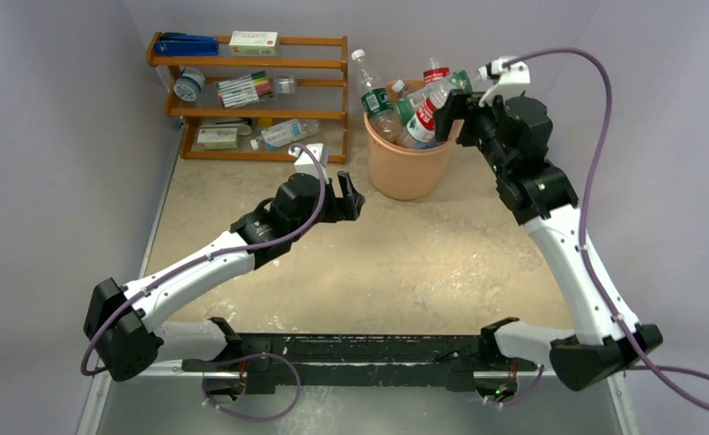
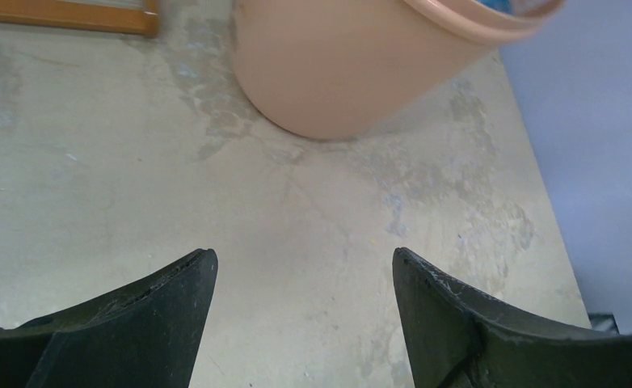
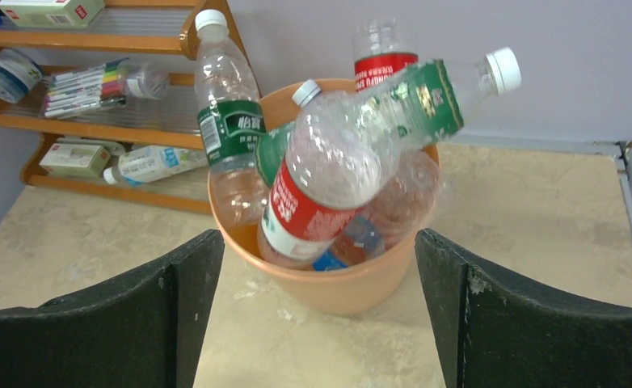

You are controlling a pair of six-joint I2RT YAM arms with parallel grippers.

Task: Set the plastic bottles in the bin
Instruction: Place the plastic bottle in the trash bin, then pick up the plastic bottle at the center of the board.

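The orange-peach bin point(image 1: 410, 172) stands at the back of the table, piled with several plastic bottles. A green-label bottle point(image 3: 426, 97) with a white cap lies across the top, over a red-label bottle point(image 3: 321, 194). Another green-label bottle point(image 3: 228, 121) stands upright at the bin's left rim. One clear bottle point(image 1: 287, 133) lies on the lowest shelf and also shows in the right wrist view point(image 3: 155, 162). My right gripper point(image 1: 455, 109) is open and empty at the bin's right side; in its wrist view point(image 3: 319, 236) the bin point(image 3: 337, 287) sits between the fingers. My left gripper point(image 1: 351, 198) is open and empty, left of the bin point(image 2: 353, 73), above bare table point(image 2: 305, 255).
A wooden shelf point(image 1: 251, 65) stands at the back left with marker pens point(image 1: 245, 88), small boxes point(image 1: 253, 41), a blue stapler point(image 1: 188, 43) and a tape roll point(image 1: 188, 86). Grey walls close the back and both sides.
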